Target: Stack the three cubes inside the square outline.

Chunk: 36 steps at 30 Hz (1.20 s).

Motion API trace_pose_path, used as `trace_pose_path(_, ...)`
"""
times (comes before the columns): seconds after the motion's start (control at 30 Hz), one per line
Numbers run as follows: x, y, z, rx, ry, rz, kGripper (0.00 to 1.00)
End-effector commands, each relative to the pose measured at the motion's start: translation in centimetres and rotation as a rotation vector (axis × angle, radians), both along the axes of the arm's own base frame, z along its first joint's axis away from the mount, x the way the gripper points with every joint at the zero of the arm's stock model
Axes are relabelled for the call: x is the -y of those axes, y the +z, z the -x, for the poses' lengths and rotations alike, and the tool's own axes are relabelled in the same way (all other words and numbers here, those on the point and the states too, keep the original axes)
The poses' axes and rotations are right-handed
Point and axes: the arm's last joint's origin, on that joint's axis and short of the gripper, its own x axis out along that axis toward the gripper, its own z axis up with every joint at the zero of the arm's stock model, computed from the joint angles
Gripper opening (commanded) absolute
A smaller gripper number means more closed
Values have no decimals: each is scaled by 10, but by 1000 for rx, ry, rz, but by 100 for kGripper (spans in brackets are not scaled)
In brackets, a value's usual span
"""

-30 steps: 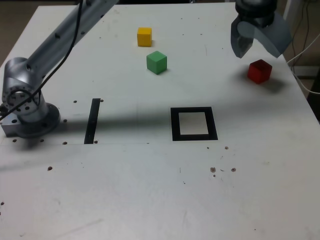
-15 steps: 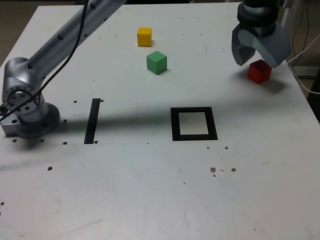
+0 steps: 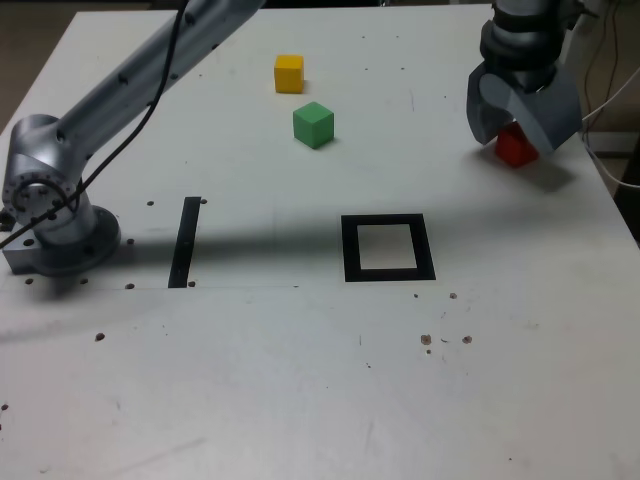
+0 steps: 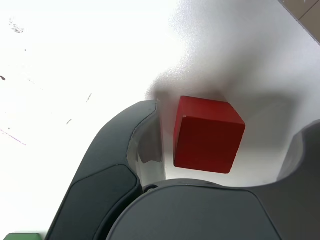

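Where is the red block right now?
The red block is near the exterior view's right edge of the table, between the open gripper's fingers, farther back than the black square.

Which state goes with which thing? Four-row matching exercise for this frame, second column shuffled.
Things:
1. red cube
2. green cube
3. yellow cube
4. square outline

States:
A. on the table, the nearest cube to the exterior view's top edge
B. black border around a white centre, no cube inside
C. between the open jaws of the gripper
D. on the table, just below and to the right of another cube in the exterior view

Pairs: 1-C, 2-D, 3-A, 4-B
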Motion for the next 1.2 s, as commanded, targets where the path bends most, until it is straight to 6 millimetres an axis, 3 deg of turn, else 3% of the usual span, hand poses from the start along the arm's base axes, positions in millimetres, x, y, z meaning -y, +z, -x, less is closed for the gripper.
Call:
trace_pose_path(0.0, 0, -2, -1, -3, 1, -2, 83)
trace_pose_path(0.13, 1, -2, -2, -2, 16, -10, 73)
trace_pose_path(0.4, 5, -1, -3, 4, 22, -23, 41)
trace_pose_path(1.17, 9, -6, 1, -26, 19, -15, 39)
